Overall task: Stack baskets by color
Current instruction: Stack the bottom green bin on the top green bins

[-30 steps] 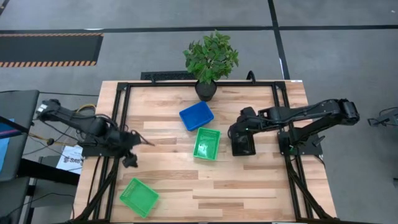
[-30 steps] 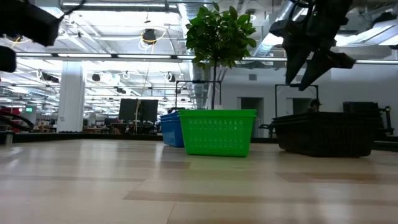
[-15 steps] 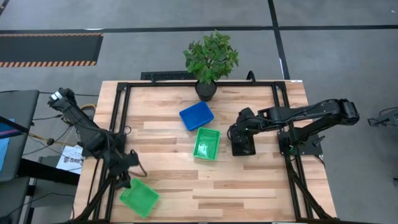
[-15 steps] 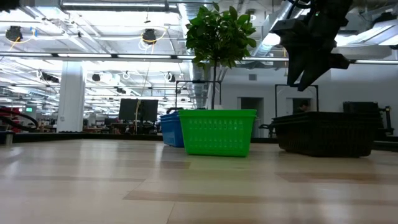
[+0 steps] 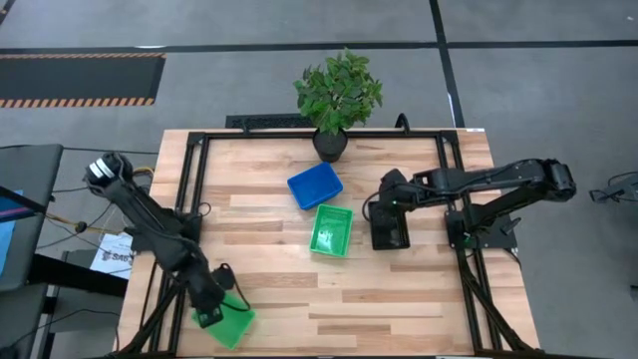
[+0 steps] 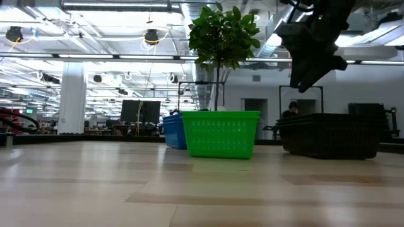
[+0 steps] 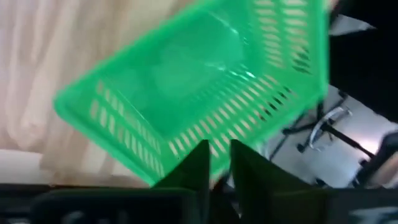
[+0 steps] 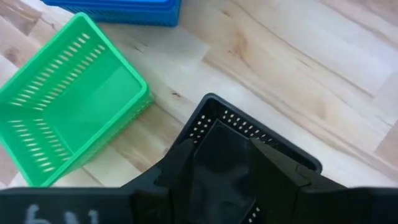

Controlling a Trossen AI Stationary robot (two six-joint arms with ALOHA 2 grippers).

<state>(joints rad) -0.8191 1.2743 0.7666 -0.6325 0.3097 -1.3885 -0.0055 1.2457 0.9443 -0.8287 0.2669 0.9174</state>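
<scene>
We see a pale wooden tabletop (image 5: pixel 399 289) in an open hall. The left claw (image 5: pixel 211 311) is closed at the near-left green basket (image 5: pixel 227 321); the high view and the left wrist view show this. The right claw (image 6: pixel 307 74), part-open, hovers over the black basket (image 6: pixel 331 135).

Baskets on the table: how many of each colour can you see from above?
Green: 2, green basket in the middle and green basket at the near left corner
Blue: 1, blue basket, maybe a stack
Black: 1, black basket, maybe a stack
Total: 4 basket spots in view
</scene>
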